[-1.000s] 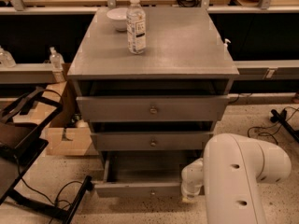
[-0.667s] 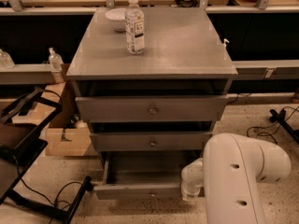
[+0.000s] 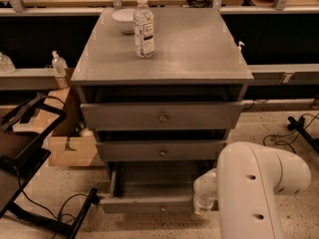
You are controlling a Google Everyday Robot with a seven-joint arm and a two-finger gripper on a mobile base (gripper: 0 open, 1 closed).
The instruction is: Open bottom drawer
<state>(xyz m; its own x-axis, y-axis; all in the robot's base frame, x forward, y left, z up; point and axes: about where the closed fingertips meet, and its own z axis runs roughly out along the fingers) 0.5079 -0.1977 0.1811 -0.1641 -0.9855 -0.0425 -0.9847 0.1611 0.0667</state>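
Gaping bottom drawer [image 3: 149,203], tool [image 3: 202,207] at right front

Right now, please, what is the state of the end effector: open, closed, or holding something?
End effector: at the right end of the bottom drawer front; state cannot be told.

Dim warm light from above sheens the cabinet top [image 3: 189,49]; the gripper [image 3: 203,207] sits low beside the shadowed bottom drawer [image 3: 144,204].
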